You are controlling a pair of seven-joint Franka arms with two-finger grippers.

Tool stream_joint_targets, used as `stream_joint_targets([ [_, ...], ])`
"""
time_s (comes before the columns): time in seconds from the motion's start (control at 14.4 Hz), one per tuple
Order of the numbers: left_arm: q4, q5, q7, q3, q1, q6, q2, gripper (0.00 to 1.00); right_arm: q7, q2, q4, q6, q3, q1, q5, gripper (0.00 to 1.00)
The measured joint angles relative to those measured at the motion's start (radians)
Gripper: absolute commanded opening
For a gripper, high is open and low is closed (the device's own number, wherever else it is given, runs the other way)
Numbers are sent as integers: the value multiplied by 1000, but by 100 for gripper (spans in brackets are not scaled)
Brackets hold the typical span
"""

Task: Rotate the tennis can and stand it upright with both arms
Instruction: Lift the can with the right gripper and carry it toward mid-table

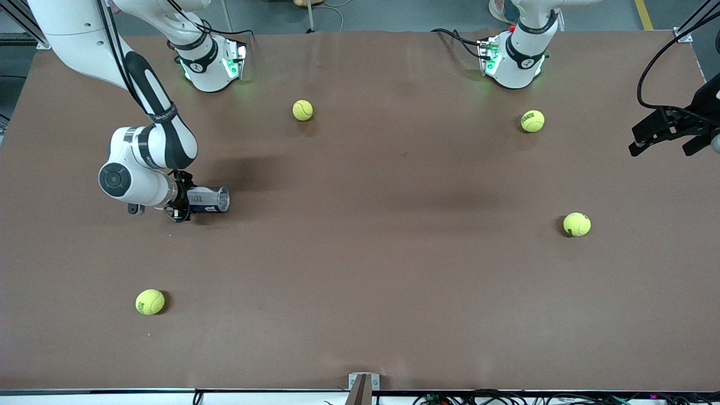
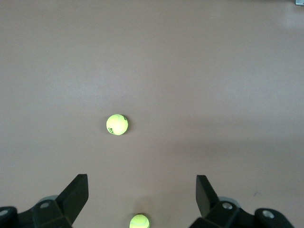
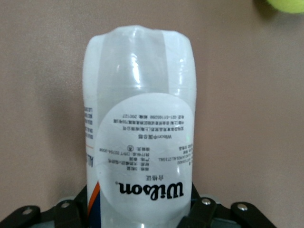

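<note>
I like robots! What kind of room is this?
Probably a robot lab or workshop. Two white robot arms are bolted to a big brown table, cables run along its edge, and a tennis can and tennis balls lie on it for practice.

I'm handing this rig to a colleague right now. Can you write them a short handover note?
Right gripper: shut on the tennis can, gripping it at one end.
Left gripper: open, empty, waiting in the air at the left arm's end of the table.
Tennis can: lying on its side on the table toward the right arm's end.
Four tennis balls lie scattered; none is in the way.
Done: can grasped by the right gripper.
Left: rotate the can, bring in the left arm, stand it upright.
</note>
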State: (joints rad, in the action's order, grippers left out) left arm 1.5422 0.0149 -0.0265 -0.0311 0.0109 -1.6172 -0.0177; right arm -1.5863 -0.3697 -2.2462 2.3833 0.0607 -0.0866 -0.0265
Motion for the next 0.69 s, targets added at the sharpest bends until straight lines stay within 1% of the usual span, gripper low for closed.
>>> stream_joint_targets([
  [0.21, 0, 0, 0, 0, 0, 0, 0, 100, 0, 0, 10, -45, -1, -17, 0, 70],
  [0.42, 0, 0, 0, 0, 0, 0, 0, 100, -51, 8, 68, -177, -3, -70, -1, 70],
  [0.55, 0, 0, 0, 0, 0, 0, 0, 100, -135, 21, 124, -234, -6, -139, -2, 70],
  [0.69, 0, 0, 0, 0, 0, 0, 0, 100, -253, 27, 179, -251, -11, -232, -4, 70],
])
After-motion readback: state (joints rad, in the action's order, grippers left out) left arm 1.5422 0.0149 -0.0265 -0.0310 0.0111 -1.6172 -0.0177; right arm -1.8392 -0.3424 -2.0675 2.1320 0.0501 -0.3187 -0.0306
